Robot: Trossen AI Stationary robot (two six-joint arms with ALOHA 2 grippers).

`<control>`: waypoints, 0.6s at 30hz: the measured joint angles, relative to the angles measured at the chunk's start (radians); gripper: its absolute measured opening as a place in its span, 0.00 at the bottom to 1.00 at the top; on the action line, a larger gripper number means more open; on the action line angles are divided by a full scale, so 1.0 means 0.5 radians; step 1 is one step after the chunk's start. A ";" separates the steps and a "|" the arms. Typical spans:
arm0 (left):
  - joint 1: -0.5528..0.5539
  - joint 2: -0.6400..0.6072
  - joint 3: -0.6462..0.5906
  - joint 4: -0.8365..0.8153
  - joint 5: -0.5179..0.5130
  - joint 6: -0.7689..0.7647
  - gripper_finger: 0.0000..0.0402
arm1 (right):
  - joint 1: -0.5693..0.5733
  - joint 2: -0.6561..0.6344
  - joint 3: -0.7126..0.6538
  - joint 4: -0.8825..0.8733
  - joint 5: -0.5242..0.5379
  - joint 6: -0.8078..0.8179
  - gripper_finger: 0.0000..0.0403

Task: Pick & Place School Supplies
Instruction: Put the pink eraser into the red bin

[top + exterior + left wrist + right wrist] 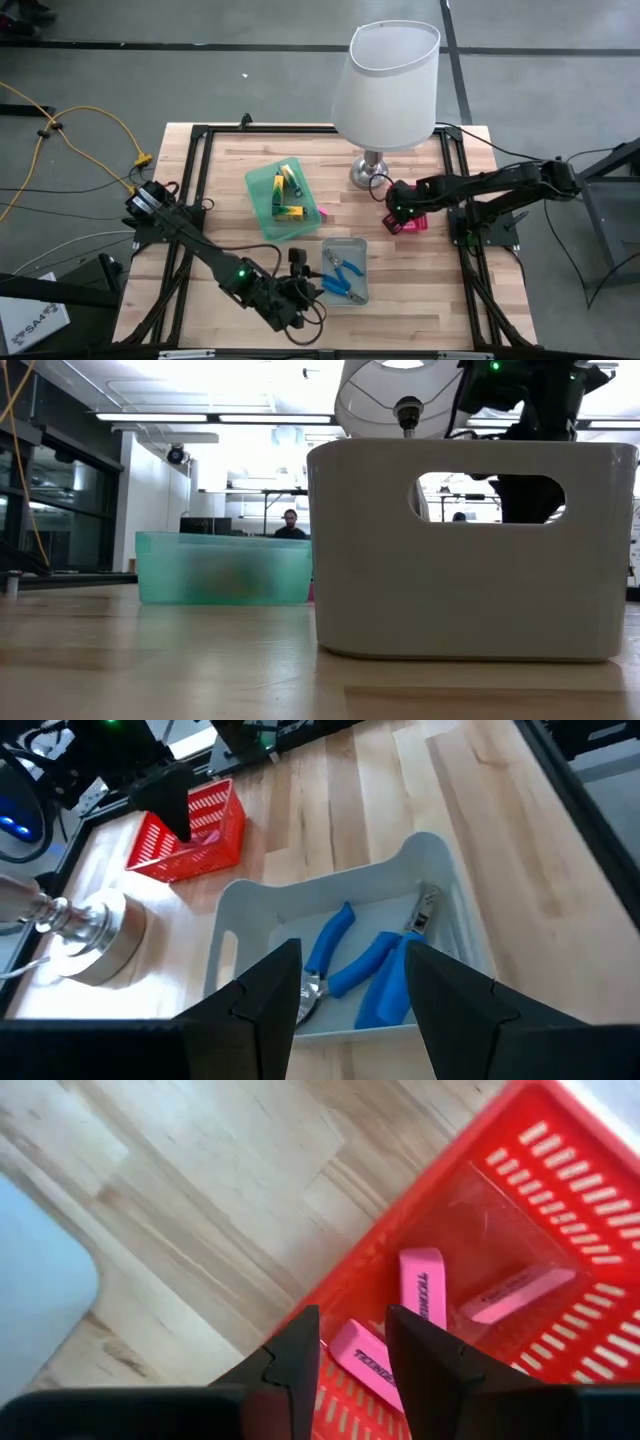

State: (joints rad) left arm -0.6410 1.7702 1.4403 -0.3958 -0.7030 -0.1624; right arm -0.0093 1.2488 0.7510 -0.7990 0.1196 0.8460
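right claw parted, empty, over pink erasers in red basket, worktop's right edge | left claw parted, empty, above pliers in grey tray, near edge

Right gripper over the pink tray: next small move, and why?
Probably lift straight up and clear. The right gripper hangs open and empty above the pink tray, where three pink bars already lie loose, so nothing looks left to release there.
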 joint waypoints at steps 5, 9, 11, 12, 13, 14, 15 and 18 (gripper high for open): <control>0.062 0.000 0.000 -0.005 0.117 0.073 0.43 | 0.000 0.000 0.057 -0.045 -0.023 -0.060 0.26; 0.122 0.000 0.000 -0.061 0.185 0.073 0.43 | 0.000 0.000 0.104 -0.144 -0.072 -0.079 0.26; 0.153 0.000 0.001 -0.108 0.185 0.089 0.43 | 0.000 0.000 0.123 -0.188 -0.088 -0.096 0.26; 0.168 0.000 0.000 -0.121 0.183 0.110 0.43 | 0.000 -0.001 0.129 -0.209 -0.095 -0.110 0.26; 0.181 0.000 0.000 -0.127 0.184 0.130 0.43 | 0.000 -0.005 0.135 -0.235 -0.100 -0.125 0.26; 0.196 0.000 0.000 -0.128 0.184 0.162 0.43 | 0.000 -0.010 0.142 -0.260 -0.103 -0.134 0.26; 0.210 0.000 0.000 -0.128 0.184 0.196 0.43 | 0.000 -0.013 0.150 -0.287 -0.104 -0.139 0.25; 0.243 -0.005 0.000 -0.131 0.168 0.324 0.42 | 0.000 -0.030 0.161 -0.353 -0.115 -0.147 0.25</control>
State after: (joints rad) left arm -0.5194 1.7677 1.4404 -0.4611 -0.6188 -0.0006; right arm -0.0093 1.2335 0.8317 -0.9753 0.0620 0.7728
